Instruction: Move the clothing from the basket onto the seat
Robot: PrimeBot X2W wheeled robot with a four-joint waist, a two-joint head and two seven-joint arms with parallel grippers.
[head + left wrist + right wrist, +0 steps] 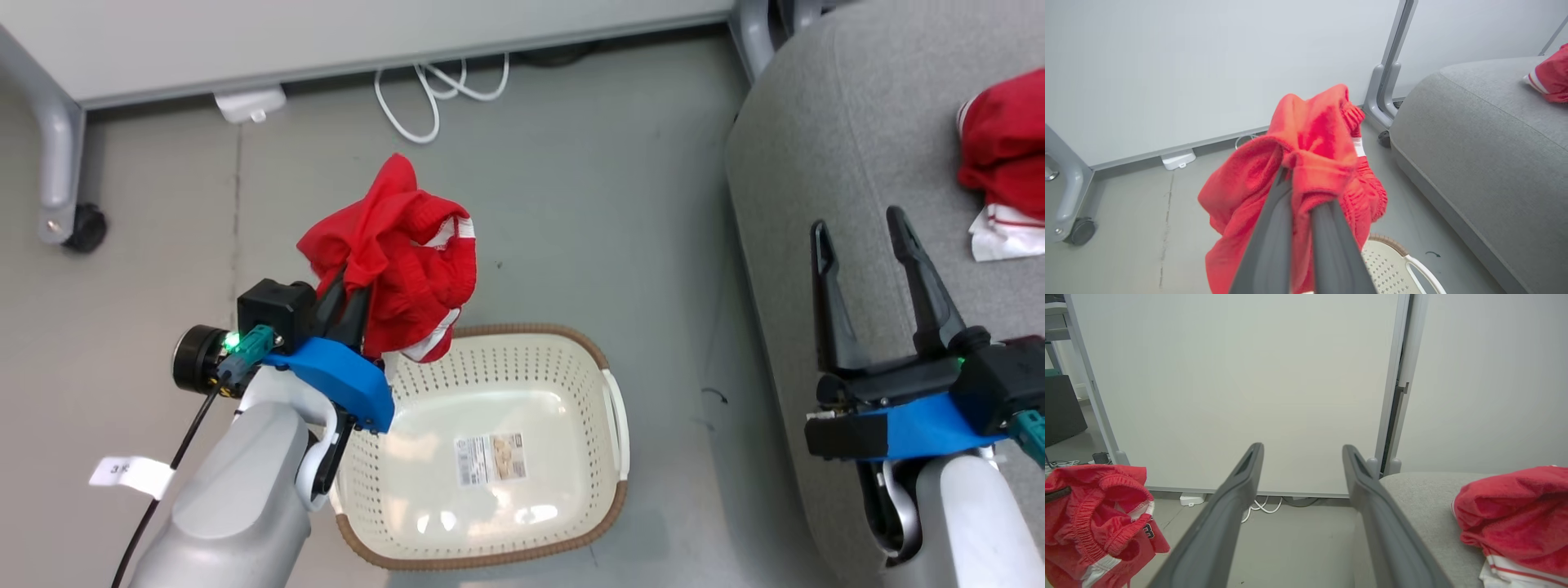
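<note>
One bright red fabric garment point(1008, 155) lies on the light grey upholstered seat point(857, 147), clear of its edge; left gripper point(351, 294) pinches the second garment point(400, 245) over the empty cream-white perforated basket point(531, 329); right gripper point(857, 222) spread, idle.

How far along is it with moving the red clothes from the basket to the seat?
One red garment already lies on the grey seat. The second garment is in hand, pinched in the left claw, clear of the basket, which holds no clothing. Left: carry it over and release it there. The right claw is open.
</note>
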